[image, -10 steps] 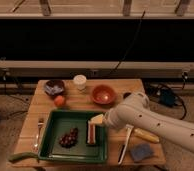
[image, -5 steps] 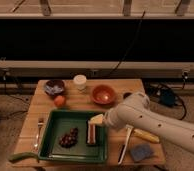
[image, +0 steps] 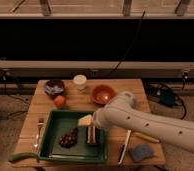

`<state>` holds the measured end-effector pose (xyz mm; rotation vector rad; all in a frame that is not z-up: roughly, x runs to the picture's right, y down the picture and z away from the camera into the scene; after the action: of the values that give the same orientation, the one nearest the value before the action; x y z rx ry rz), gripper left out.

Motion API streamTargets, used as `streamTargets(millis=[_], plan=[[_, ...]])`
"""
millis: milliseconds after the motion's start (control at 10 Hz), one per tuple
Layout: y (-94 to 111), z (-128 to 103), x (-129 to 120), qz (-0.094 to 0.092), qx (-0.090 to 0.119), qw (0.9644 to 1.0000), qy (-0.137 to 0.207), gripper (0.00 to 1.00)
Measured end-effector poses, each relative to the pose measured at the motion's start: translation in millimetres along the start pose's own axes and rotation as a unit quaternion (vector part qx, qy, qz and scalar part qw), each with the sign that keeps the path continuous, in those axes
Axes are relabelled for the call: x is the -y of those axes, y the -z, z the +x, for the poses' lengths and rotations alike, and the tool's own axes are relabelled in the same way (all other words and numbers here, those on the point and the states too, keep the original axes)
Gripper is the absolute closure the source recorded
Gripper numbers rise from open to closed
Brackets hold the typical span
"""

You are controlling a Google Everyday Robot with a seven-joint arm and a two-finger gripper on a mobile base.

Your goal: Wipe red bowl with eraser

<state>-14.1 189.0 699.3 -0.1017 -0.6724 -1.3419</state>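
The red bowl (image: 102, 93) stands upright at the back middle of the wooden table (image: 135, 92). The eraser (image: 91, 135), a reddish-brown block with a lighter stripe, lies in the right part of the green tray (image: 57, 122). My white arm reaches in from the right. My gripper (image: 92, 126) is at the arm's end, right over the eraser's far end, and the arm mostly hides it. A pale yellow wedge (image: 85, 120) shows just left of the gripper.
A purplish bowl (image: 54, 87), a white jar (image: 80, 81) and an orange fruit (image: 59, 101) stand at the back left. A dark grape cluster (image: 68, 138) is in the tray. A fork (image: 39, 133) lies to its left. A knife (image: 124, 146), a yellow-handled brush (image: 142, 137) and a blue sponge (image: 140, 152) lie at the right.
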Motion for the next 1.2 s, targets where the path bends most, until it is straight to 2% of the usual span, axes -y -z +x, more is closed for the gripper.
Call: streamTargets(millis=[200,400,600,1200], plan=[[-28.7,-8.1,-3.5,-0.008,0.014,0.9999,0.004,0.2],[-46.8,-15.3,-9.4,-0.016,0.024,0.9996,0.003,0.2],[-56.8,-24.8,-15.0,-0.019,0.034,0.9992,-0.002,0.2],[-73.9,-44.6,-18.7,-0.016,0.047,0.9987,-0.008,0.2]])
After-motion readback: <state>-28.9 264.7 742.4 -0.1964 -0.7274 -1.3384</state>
